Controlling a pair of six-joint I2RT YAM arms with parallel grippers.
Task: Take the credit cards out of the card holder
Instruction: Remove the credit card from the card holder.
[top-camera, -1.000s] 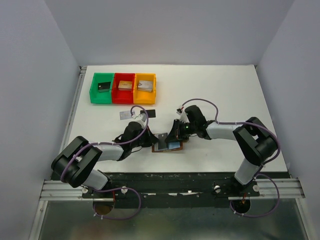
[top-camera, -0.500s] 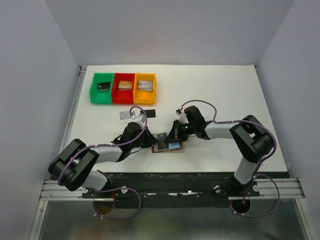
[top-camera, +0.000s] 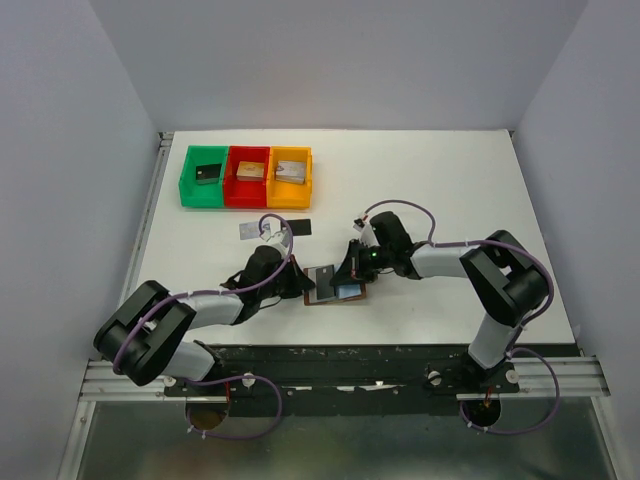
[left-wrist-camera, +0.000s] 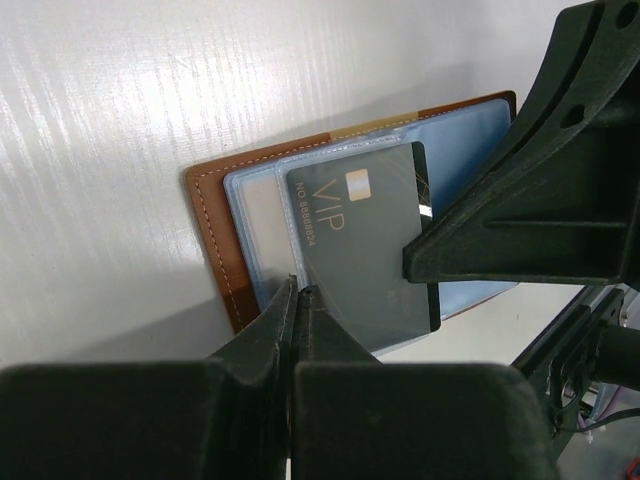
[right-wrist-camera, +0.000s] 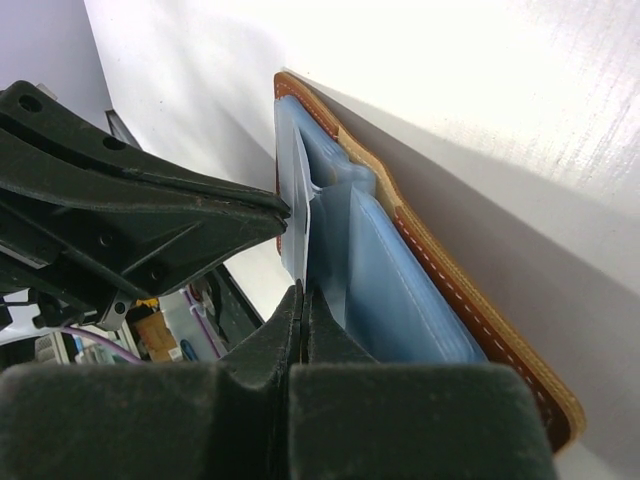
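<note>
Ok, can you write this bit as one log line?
left gripper: shut on card holder | right gripper: shut on grey card | step: card not out yet

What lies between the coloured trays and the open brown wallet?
A grey card and a black card lie loose there, seen in the top view.
</note>
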